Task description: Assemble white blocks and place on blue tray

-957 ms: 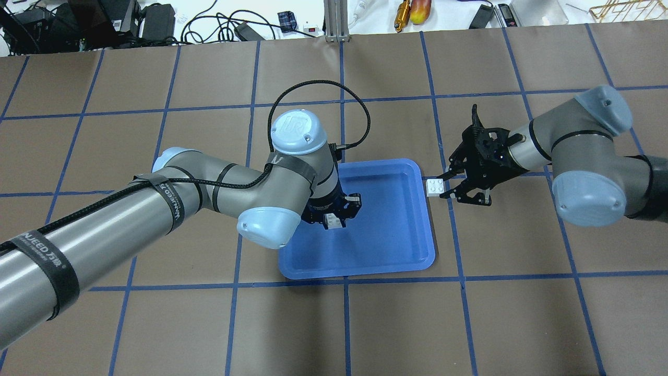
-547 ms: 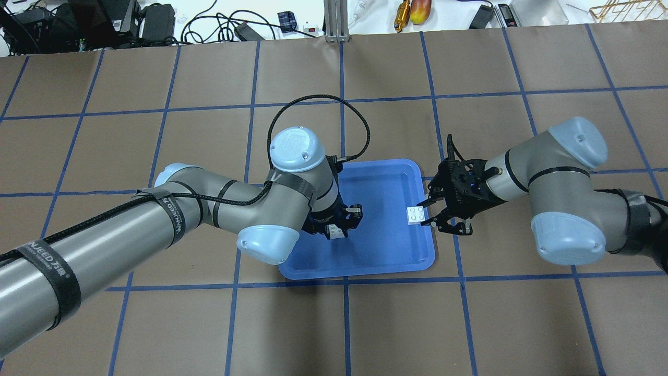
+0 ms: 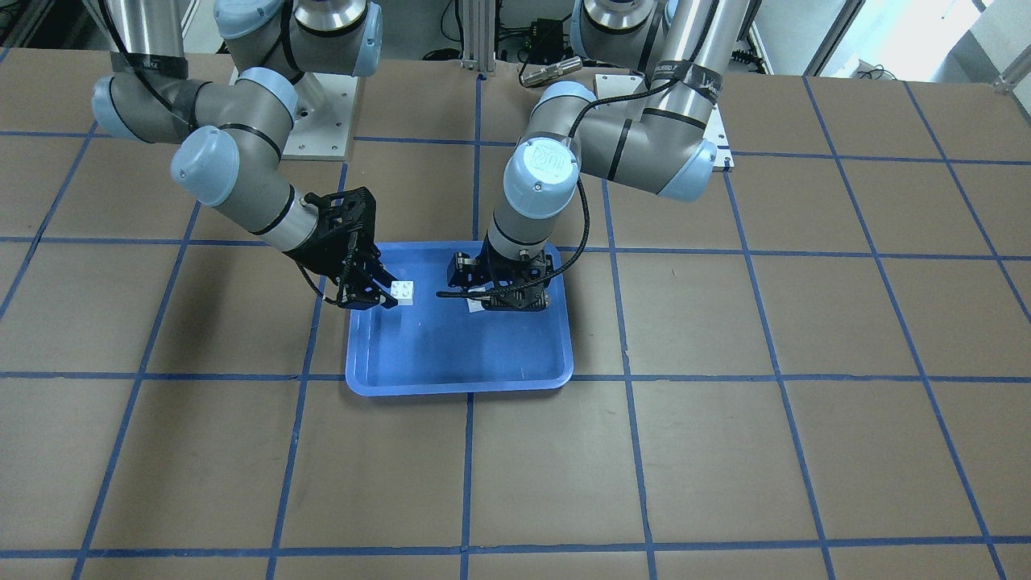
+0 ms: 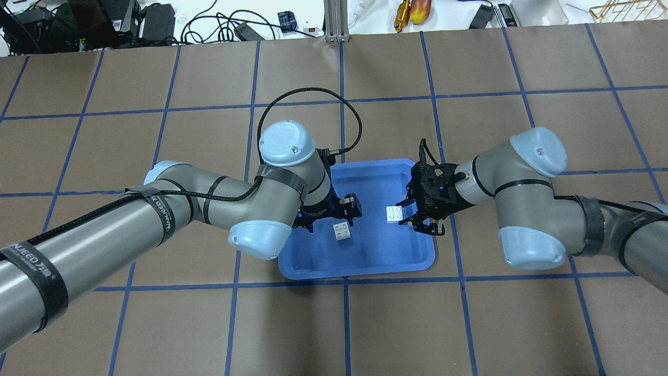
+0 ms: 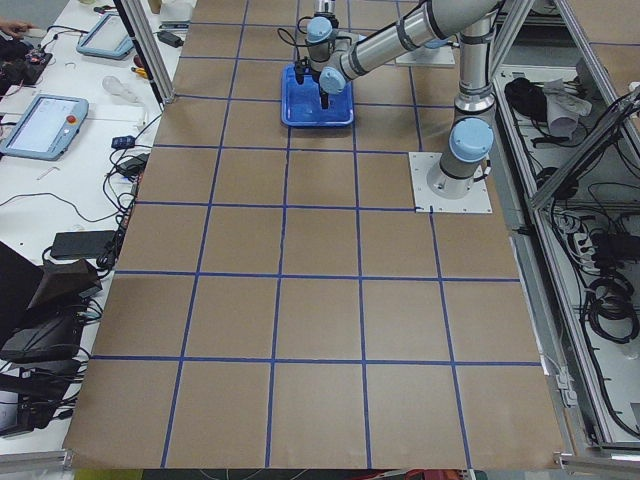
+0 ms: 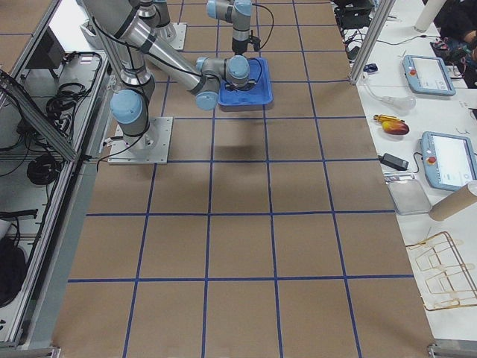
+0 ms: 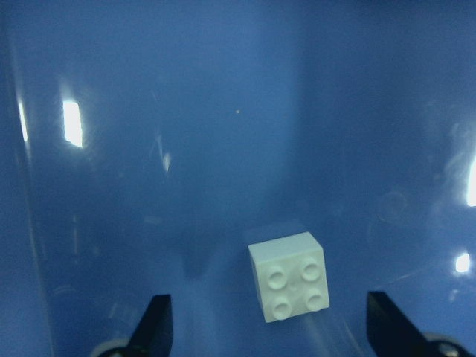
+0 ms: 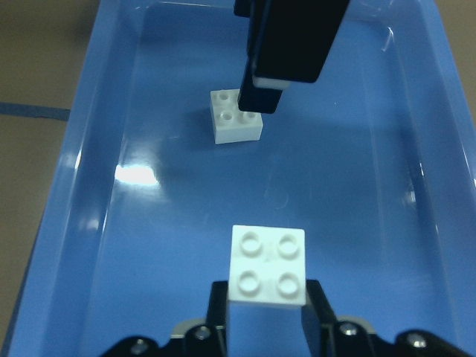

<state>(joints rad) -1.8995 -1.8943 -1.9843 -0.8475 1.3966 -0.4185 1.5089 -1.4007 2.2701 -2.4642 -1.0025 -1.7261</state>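
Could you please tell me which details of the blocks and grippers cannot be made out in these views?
- Front-facing view: the left gripper hides part of the loose white block.
- Right wrist view: the same gripper covers that block's far corner.
- Right wrist view: the held white block hides where the right gripper presses it.
- Both side views: the blocks are too small to see on the blue tray, and the arms overlap it.

The right gripper holds a white block over the tray.
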